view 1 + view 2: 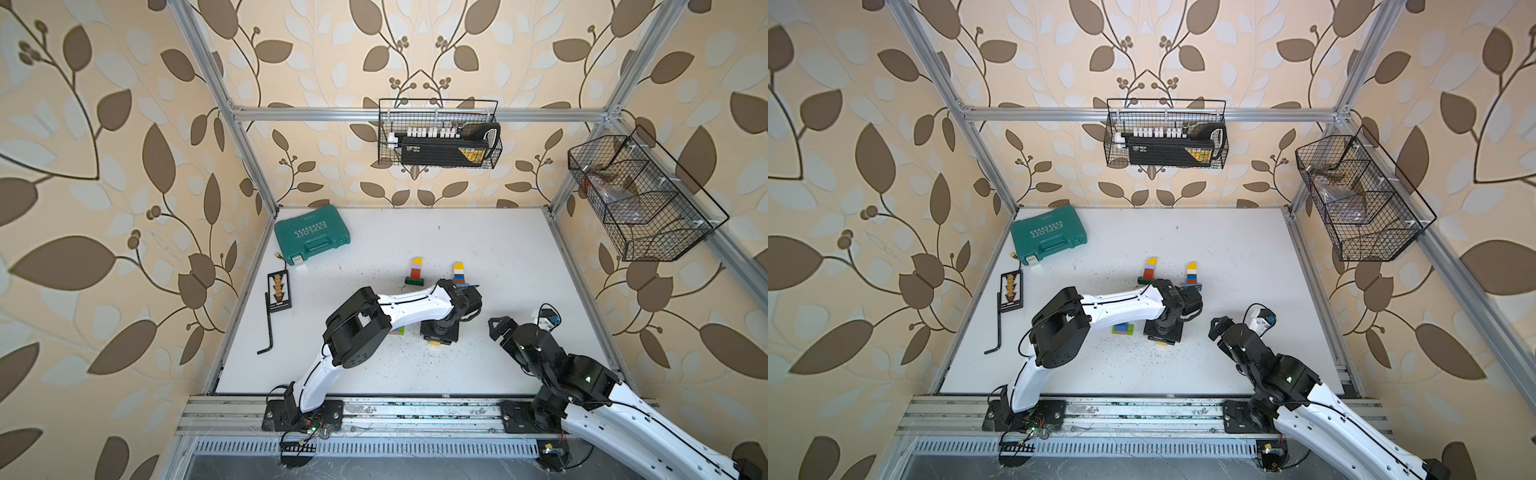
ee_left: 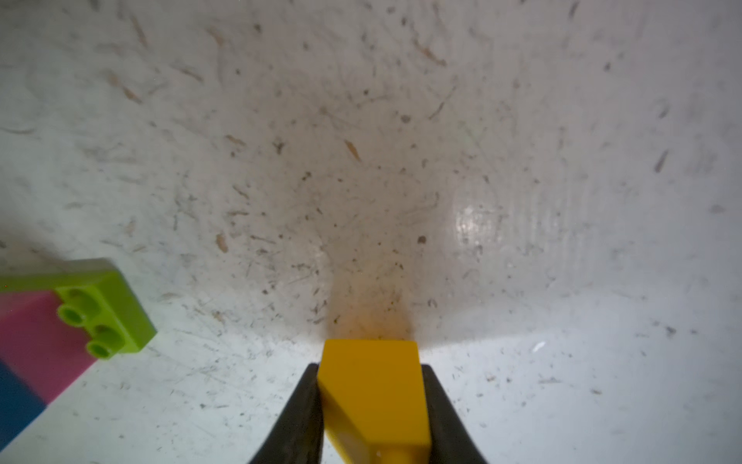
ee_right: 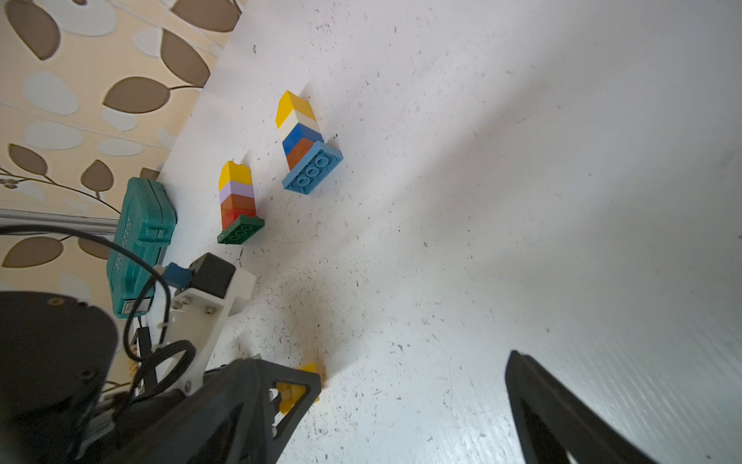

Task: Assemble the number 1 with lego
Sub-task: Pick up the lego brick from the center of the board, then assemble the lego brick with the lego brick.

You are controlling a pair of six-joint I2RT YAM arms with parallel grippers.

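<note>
The green-based tower [image 1: 415, 272] and the blue-based tower [image 1: 458, 274] are standing apart on the tabletop [image 1: 519, 257], leaving 1 gap between them; a teal case [image 1: 311, 235] is filling its far-left corner. Right of them it is lying open.

Leaf-patterned beige wallpaper [image 1: 104, 166], aluminium frame [image 1: 311, 113], white tabletop [image 1: 498, 241] (scuffed, speckled)

Held: a yellow plastic brick [image 2: 373, 393] is clamped between the black jaws of the left gripper [image 2: 370, 366].
Aside: a lime-green studded plastic brick [image 2: 108, 309] is joined to a pink brick [image 2: 36, 341] and a blue brick [image 2: 16, 397].
Surface: scuffed white tabletop [image 2: 401, 140].
</note>
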